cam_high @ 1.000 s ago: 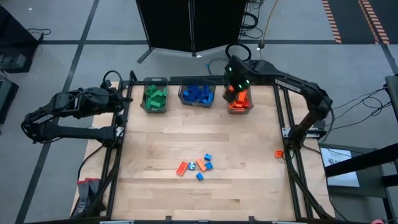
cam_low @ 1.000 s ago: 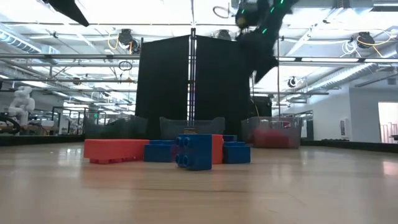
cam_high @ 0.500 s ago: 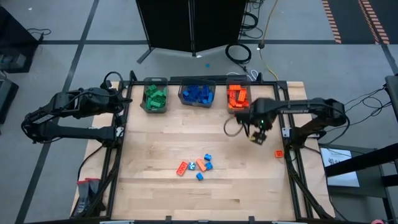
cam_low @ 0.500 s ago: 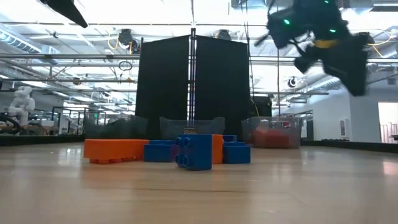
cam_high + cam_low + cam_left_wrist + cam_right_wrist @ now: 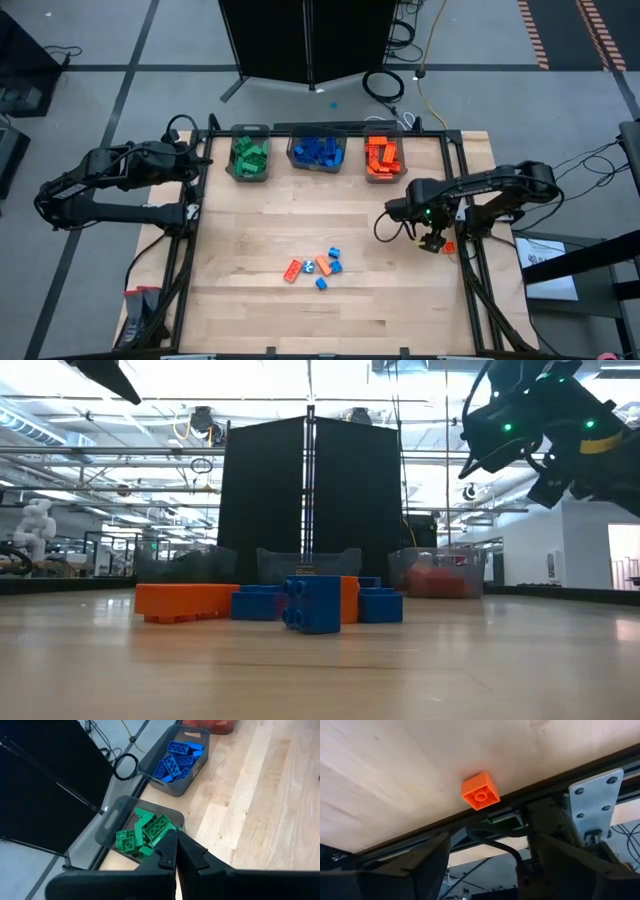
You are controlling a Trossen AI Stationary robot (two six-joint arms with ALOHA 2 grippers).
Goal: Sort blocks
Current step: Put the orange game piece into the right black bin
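Observation:
A small loose heap of orange and blue blocks [image 5: 318, 267] lies on the middle of the table, close up in the low view [image 5: 310, 602]. One small orange block [image 5: 449, 246] with its hollow underside showing sits flat on the wood beside the right edge rail [image 5: 480, 790]. My right gripper [image 5: 432, 243] hovers just left of it, open, its fingers spread wide and apart from the block [image 5: 490, 865]. My left gripper [image 5: 176, 855] is shut on nothing and waits off the table's far left corner [image 5: 195, 160].
Three grey bins stand along the far edge: green blocks [image 5: 249, 155], blue blocks [image 5: 318, 152], orange blocks [image 5: 383, 157]. A black frame rail [image 5: 520, 800] with a metal bracket [image 5: 592, 805] runs right behind the lone orange block. Bare wood lies around the central heap.
My right gripper has swung from above the orange bin at the far edge toward the near right, coming down to the table's right edge beside the lone orange block. The blocks and the left arm have kept still.

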